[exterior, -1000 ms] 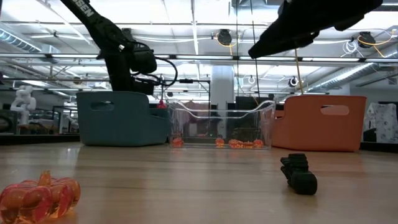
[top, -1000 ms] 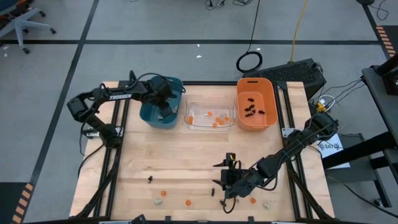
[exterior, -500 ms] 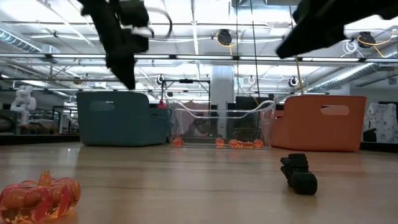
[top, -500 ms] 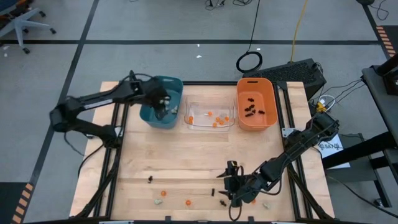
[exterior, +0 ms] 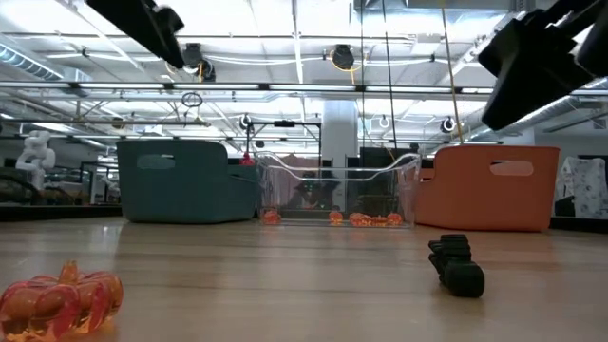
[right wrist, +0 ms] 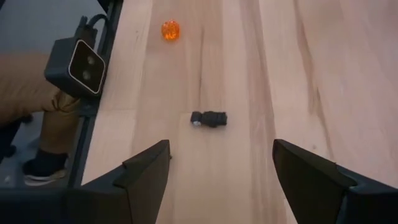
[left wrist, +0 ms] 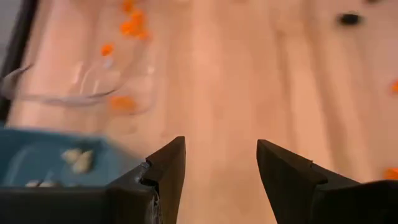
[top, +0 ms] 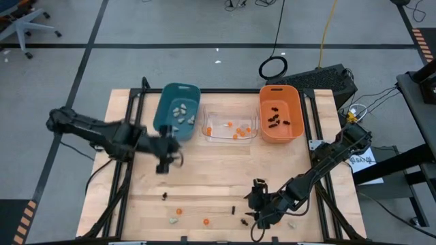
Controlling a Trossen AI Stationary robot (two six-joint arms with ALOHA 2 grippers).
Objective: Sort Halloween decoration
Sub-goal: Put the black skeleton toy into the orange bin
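Item: black spidery trinket [right wrist: 209,118], lying on the table [right wrist: 280,62] just ahead of the right gripper [right wrist: 221,171], which stood open and empty like the left gripper [left wrist: 221,171]; judged light, rigid, slippery; best pinched across its short body.

Grey floor [top: 204,27] with dark tape lines; bright ceiling lights [exterior: 313,19] overhead.

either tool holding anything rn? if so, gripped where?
Nothing held. Left tool is open and empty over bare table. Right tool is open above a black trinket, not touching it.
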